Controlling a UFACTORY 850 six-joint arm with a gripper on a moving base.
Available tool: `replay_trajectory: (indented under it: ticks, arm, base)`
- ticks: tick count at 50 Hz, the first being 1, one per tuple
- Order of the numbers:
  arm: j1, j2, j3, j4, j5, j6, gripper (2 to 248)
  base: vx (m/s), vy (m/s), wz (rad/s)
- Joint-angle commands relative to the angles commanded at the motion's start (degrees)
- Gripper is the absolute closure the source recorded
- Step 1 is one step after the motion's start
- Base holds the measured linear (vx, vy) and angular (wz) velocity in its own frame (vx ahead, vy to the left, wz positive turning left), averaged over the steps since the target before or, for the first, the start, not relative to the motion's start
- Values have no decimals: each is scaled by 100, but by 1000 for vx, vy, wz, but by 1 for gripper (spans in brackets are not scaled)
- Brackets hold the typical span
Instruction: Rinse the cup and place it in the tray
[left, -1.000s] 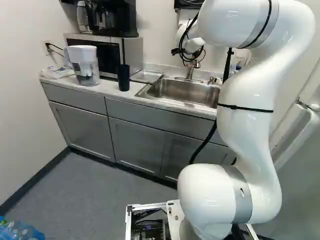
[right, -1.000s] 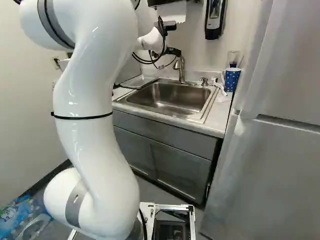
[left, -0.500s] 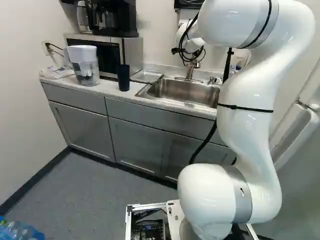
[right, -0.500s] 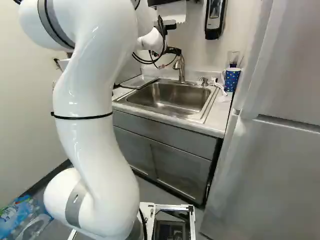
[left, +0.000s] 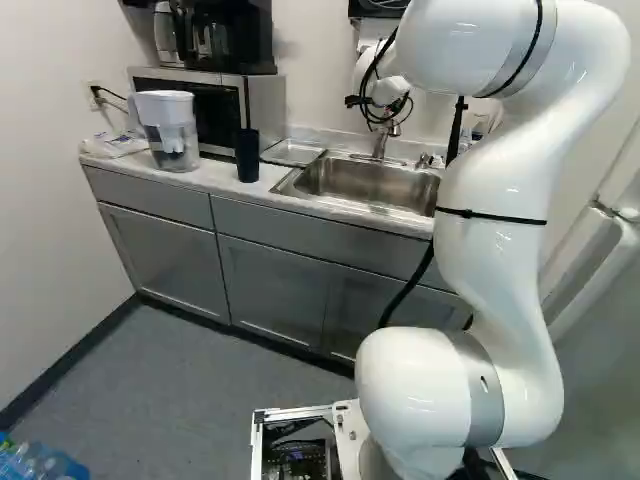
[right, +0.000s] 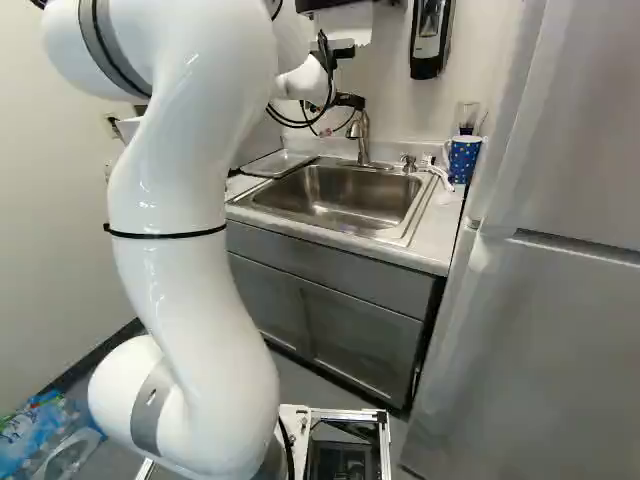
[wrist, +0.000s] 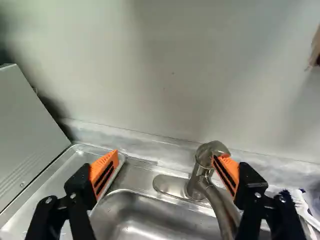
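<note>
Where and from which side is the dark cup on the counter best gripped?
Probably around mid-body, coming in level from the cabinet-front side: the dark cup stands upright, tall, narrow and nearly straight-walled, near the front edge of the counter, with the microwave behind it.

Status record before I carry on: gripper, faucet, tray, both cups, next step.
gripper: open, holding nothing, by the faucet; contact unclear
faucet: at the sink's back edge, no running water visible
tray: metal, beside the sink basin
dark cup: upright on the counter, near the tray
spotted cup: blue, across the sink from the tray
next step: probably pick up a cup; which one is unclear
</note>
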Motion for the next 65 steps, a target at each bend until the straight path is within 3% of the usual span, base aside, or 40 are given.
replay_trajectory:
  ticks: [65]
  arm:
    - [-21, -243, -293, 0, 230, 0, 3]
  base:
    - [0, 0, 0]
